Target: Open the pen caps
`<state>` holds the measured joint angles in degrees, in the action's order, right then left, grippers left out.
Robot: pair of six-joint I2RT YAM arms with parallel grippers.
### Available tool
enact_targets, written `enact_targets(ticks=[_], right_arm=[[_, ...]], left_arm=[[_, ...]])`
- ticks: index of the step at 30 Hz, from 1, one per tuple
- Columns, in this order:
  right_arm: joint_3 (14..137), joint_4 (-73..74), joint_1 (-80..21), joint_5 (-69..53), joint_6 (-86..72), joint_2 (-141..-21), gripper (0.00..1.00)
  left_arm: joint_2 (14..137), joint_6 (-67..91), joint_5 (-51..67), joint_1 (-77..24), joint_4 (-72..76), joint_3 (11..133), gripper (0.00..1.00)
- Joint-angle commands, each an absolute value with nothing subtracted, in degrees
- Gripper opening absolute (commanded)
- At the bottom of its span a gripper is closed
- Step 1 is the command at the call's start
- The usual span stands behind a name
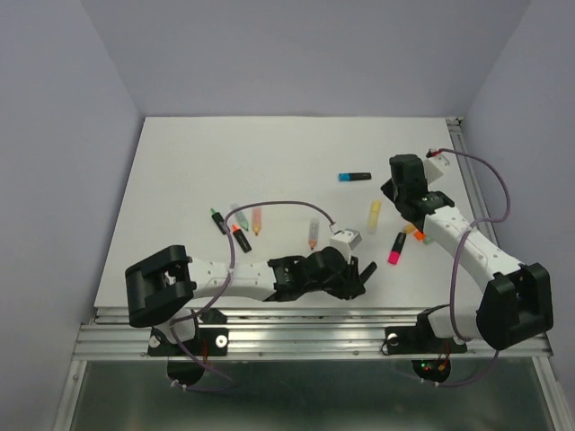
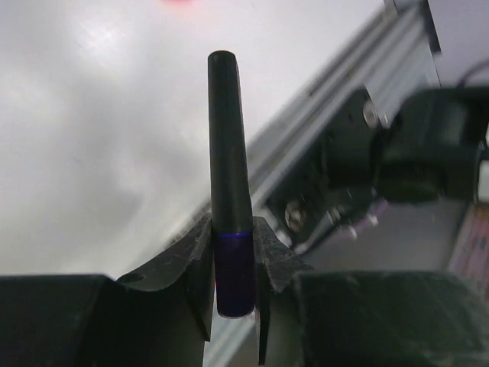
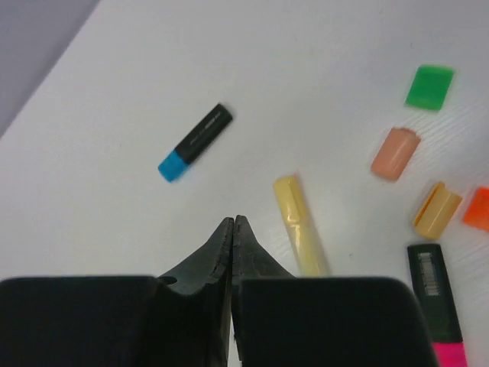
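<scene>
My left gripper point(image 2: 233, 256) is shut on the purple cap point(image 2: 234, 279) of a black highlighter point(image 2: 228, 138), which sticks out past the fingertips. In the top view it point(image 1: 363, 273) hangs over the table's near middle. My right gripper point(image 3: 233, 223) is shut and empty, above the table between a blue-capped black highlighter point(image 3: 195, 142) and a pale yellow highlighter point(image 3: 299, 226). In the top view it point(image 1: 393, 192) is at the right. A pink-capped black highlighter point(image 3: 437, 302) lies at the lower right. Loose green point(image 3: 429, 86), peach point(image 3: 395, 153), yellow point(image 3: 437, 209) and orange point(image 3: 477, 208) caps lie nearby.
Several more highlighters lie left of centre: a green-capped one point(image 1: 217, 220), an orange-capped one point(image 1: 241, 239), pastel ones point(image 1: 257, 221) and one near my left wrist point(image 1: 312, 235). An aluminium rail point(image 1: 314, 332) runs along the near edge. Grey walls enclose the table.
</scene>
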<state>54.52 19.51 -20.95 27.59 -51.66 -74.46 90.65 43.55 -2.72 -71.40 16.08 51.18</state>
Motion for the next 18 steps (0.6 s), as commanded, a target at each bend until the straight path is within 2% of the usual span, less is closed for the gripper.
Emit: enact_targets(ticks=[1, 8, 12, 14, 16, 18], right_arm=[[59.58, 11.69, -18.28, 38.59, -49.66, -74.27, 0.01], [57.32, 11.78, -17.93, 25.15, -41.85, -71.2, 0.01], [50.29, 10.46, -17.93, 17.68, -38.85, -63.04, 0.13], [47.13, 7.92, -17.93, 11.54, -38.23, -58.91, 0.32], [42.83, 5.38, -17.84, 3.75, -38.93, -53.81, 0.63], [41.23, 4.92, -17.93, -2.08, -38.67, -51.69, 0.81]], left_arm=[[87.45, 46.23, 3.07, -75.14, 16.0, 49.57, 0.0], [88.68, 47.72, -2.89, -75.76, 14.69, 51.5, 0.0], [86.66, 46.58, -9.66, -75.41, 11.95, 53.0, 0.0], [85.96, 46.14, -10.81, -74.1, 12.04, 53.0, 0.0], [84.82, 45.44, -11.25, -72.87, 12.74, 53.09, 0.0], [83.51, 44.39, -10.99, -71.2, 14.4, 52.91, 0.0]])
